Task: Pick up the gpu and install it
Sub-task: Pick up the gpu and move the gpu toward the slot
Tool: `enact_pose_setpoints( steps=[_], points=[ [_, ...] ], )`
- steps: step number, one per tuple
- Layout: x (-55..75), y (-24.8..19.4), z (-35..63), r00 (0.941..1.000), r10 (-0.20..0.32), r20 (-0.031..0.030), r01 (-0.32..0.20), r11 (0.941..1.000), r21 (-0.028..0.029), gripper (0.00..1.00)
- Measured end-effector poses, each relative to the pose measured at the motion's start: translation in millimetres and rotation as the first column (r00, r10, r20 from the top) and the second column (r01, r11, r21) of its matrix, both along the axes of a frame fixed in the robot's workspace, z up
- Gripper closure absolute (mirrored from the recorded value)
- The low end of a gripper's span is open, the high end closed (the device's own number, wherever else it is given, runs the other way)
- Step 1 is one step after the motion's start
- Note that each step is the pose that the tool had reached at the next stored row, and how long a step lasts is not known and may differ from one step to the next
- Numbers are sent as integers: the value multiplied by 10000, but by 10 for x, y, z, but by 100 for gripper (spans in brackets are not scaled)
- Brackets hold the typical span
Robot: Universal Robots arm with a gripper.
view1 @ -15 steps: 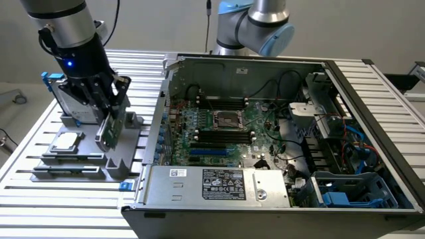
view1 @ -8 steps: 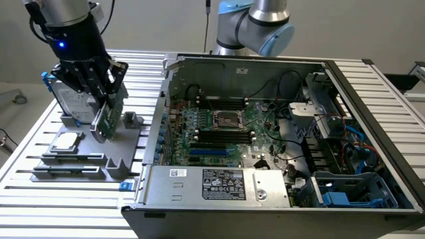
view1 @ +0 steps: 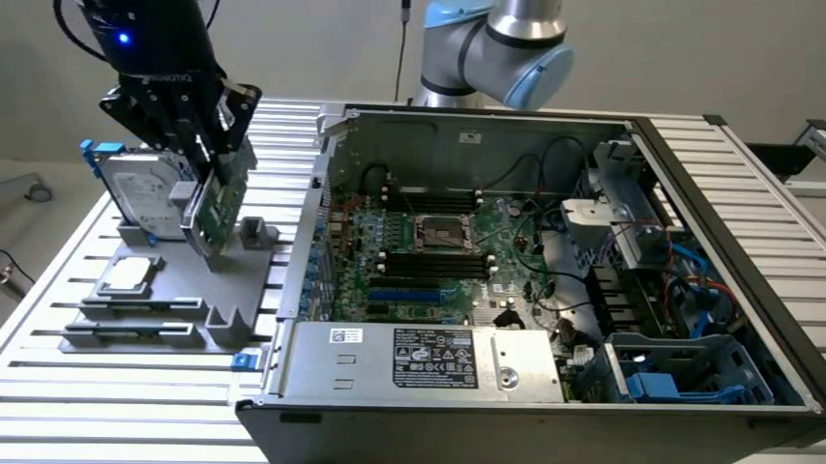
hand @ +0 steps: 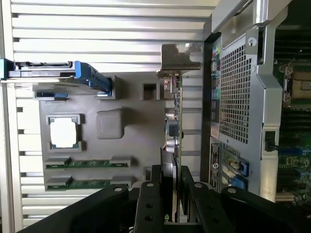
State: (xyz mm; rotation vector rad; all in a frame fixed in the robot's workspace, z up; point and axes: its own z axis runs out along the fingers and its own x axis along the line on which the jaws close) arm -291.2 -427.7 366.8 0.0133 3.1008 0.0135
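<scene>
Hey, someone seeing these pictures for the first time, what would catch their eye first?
The open computer case with its green motherboard dominates the exterior view's right. At that view's left, the black gripper is clamped on the gpu, which stands on edge at a grey parts holder beside a hard drive.

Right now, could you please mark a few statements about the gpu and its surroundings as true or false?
1. The gripper clamps the gpu between its fingers. True.
2. The gpu is seated in the motherboard. False: it is upright at the grey holder, outside the computer case.
3. The hard drive stands upright beside the gpu. True.
4. The computer case is closed. False: its side is open and the motherboard is exposed.
</scene>
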Motion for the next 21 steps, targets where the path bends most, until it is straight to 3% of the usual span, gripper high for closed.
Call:
enact_pose_setpoints(
  steps=[7, 11, 14, 21],
  points=[
    [205, -1, 319, 9999, 1, -122, -1, 10000, 1, 74],
    [368, -2, 468, 9997, 0, -240, 1, 10000, 9, 74],
    [506, -7, 524, 9994, -1, -352, 1, 10000, 11, 74],
    [824, -22, 541, 9983, 0, -584, 0, 10000, 12, 74]
  ],
)
